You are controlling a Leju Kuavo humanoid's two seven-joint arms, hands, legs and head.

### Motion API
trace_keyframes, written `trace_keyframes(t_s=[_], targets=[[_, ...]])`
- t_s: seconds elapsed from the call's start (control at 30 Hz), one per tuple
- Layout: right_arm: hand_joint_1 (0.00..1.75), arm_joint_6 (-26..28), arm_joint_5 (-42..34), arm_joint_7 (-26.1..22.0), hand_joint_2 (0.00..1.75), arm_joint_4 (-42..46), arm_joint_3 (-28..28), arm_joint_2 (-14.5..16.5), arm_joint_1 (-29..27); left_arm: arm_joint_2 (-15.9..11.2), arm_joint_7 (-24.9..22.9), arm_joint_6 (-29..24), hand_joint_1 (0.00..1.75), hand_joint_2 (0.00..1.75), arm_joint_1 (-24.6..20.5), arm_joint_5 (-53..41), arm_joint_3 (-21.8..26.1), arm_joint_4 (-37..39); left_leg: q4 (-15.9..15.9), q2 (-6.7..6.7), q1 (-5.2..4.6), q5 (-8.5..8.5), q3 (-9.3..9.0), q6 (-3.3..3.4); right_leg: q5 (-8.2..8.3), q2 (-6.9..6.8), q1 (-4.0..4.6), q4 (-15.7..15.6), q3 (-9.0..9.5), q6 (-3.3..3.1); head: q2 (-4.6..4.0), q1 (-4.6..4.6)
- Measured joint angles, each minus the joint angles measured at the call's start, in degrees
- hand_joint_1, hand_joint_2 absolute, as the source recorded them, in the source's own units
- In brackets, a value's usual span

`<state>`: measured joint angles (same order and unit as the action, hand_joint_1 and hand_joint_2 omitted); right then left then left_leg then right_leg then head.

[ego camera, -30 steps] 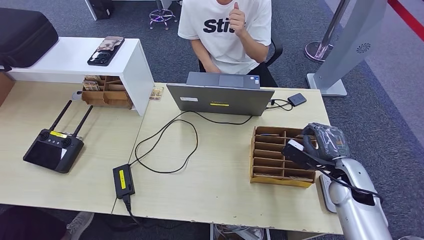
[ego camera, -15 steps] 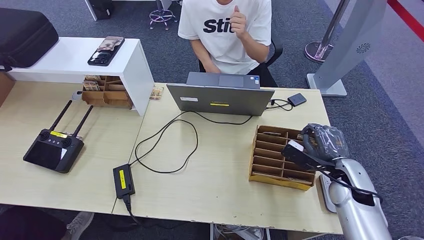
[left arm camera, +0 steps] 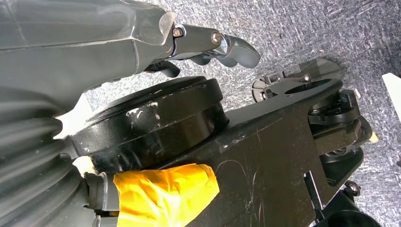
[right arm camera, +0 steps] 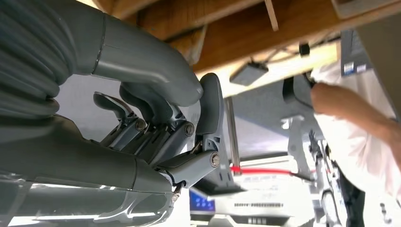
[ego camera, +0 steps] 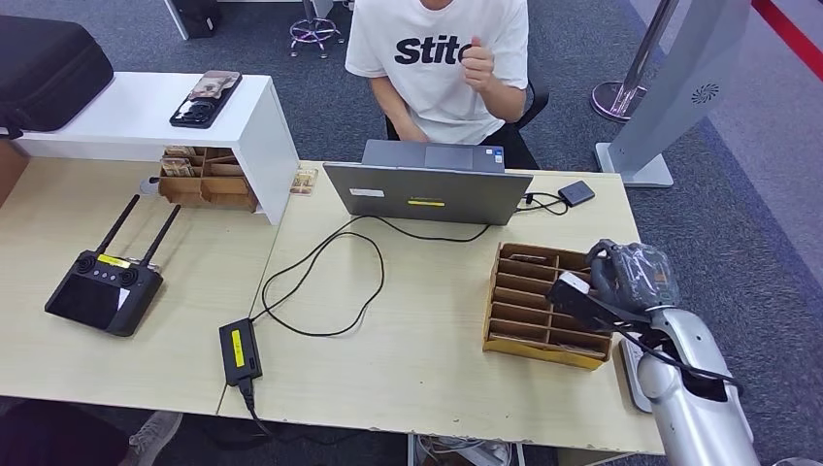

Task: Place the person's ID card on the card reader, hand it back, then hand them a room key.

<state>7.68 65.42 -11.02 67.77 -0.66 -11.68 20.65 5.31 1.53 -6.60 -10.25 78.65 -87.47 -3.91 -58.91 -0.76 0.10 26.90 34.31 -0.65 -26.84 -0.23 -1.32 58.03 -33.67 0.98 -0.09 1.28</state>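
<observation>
Hovering at the far right corner of the wooden rack [ego camera: 529, 301] with the right hand [ego camera: 631, 277], just beside or touching the rack's right wall; not telling which from here. Seeing a pale flat piece [ego camera: 529, 258] lying in the rack's farthest slot, just left of the hand; too small for telling whether a room key.

Reaching in from the near right across the table [ego camera: 408, 369] edge on a bent silver arm, palm turned toward the rack. Curling the fingers [right arm camera: 156, 109] in tight under the thumb in the right wrist view, with the rack's wood [right arm camera: 236, 28] close behind; not telling whether anything is being pinched inside.

Hanging the left hand [left arm camera: 208, 45] down over grey carpet [left arm camera: 331, 28], fingers loosely apart and holding nothing.

Sitting a touch nearer and more tightly curled than a second ago at the same corner. Beyond the laptop [ego camera: 427, 192], the person [ego camera: 437, 58] lowering the raised fist [ego camera: 477, 64] and shifting it right.
</observation>
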Motion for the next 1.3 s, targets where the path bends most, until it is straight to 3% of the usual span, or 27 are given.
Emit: trace_keyframes(t_s=[0.3, 0.33, 0.43, 0.47, 0.83, 1.3], targets=[[1.75, 0.8, 1.8, 1.4, 1.75, 8.4, -1.4, 1.9, 2.2, 0.1, 0.0, 0.0, 0.0, 1.75, 0.0, -0.8, 0.0, 0.0, 0.0, 0.0, 0.01, 0.0, 0.0, 0.0, -0.01, -0.01, 0.0, 0.0, -0.01, 0.0, 0.0, 0.0], [1.56, 0.8, 1.9, 1.4, 1.75, 8.9, -1.4, 2.0, 2.2, 0.1, 0.0, 0.0, 0.0, 1.75, 0.0, -0.8, 0.0, 0.0, 0.0, 0.0, 0.01, 0.0, 0.0, 0.0, -0.01, -0.01, 0.0, 0.0, -0.01, 0.0, 0.0, 0.0], [0.25, 1.0, 2.0, 1.1, 1.75, 10.2, -1.8, 2.4, 2.3, 0.1, 0.0, 0.0, 0.0, 1.75, 0.0, -0.9, 0.0, 0.0, 0.0, 0.0, 0.0, 0.0, 0.01, 0.0, 0.0, -0.01, 0.0, 0.0, 0.0, 0.0, 0.0, -0.01], [0.0, 1.1, 2.1, 0.9, 1.75, 10.6, -2.0, 2.6, 2.3, 0.1, 0.0, 0.0, 0.0, 1.75, 0.0, -0.9, 0.0, 0.0, 0.0, 0.0, 0.0, 0.0, 0.01, 0.0, 0.0, -0.01, 0.0, 0.0, 0.0, 0.0, 0.0, -0.01], [0.0, 1.2, 2.4, 0.6, 1.75, 13.8, -2.9, 3.3, 1.2, 0.2, 0.0, -0.1, 0.0, 1.75, 0.0, -0.5, 0.0, 0.0, 0.0, -0.01, 0.0, 0.0, -0.01, 0.0, -0.01, -0.01, 0.0, 0.0, -0.01, 0.0, 0.0, 0.0], [0.0, 0.4, -1.0, -1.4, 1.75, 14.2, -7.4, 2.8, -6.6, 0.2, 0.0, -0.6, 0.0, 1.75, 0.1, 1.4, 0.0, 0.0, 0.0, -0.03, 0.0, 0.06, 0.0, 0.08, -0.03, -0.05, 0.0, -0.1, 0.0, 0.03, 0.0, 0.0]])
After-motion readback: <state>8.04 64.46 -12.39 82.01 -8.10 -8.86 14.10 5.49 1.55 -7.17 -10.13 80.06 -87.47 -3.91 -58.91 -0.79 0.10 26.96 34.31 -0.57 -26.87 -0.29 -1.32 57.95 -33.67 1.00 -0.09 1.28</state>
